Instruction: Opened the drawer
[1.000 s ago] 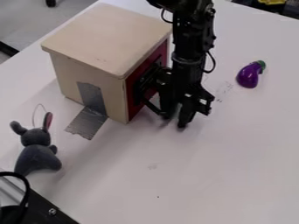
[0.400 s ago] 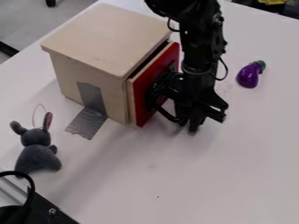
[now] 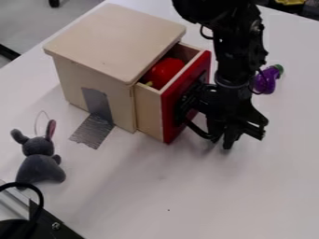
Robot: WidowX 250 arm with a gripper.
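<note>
From where I stand, going left to right: black hardware with a cable (image 3: 41, 200) in the near corner, farthest left of the gripper (image 3: 222, 142); grey plush toy (image 3: 38, 161) well left of it too, on the white table (image 3: 168, 191). Grey tape (image 3: 93, 130) next, running down the wooden box (image 3: 115, 39) onto the tabletop. Box is left of the gripper. Drawer (image 3: 148, 109) sticks out of the box toward the gripper, partway open, red front just beside it; red round thing (image 3: 165, 71) inside. Gripper points down low over the table, can't tell if it's open or closed, or whether it touches the drawer. Purple toy eggplant (image 3: 266, 81) right of and beyond the gripper, partly behind the arm
</note>
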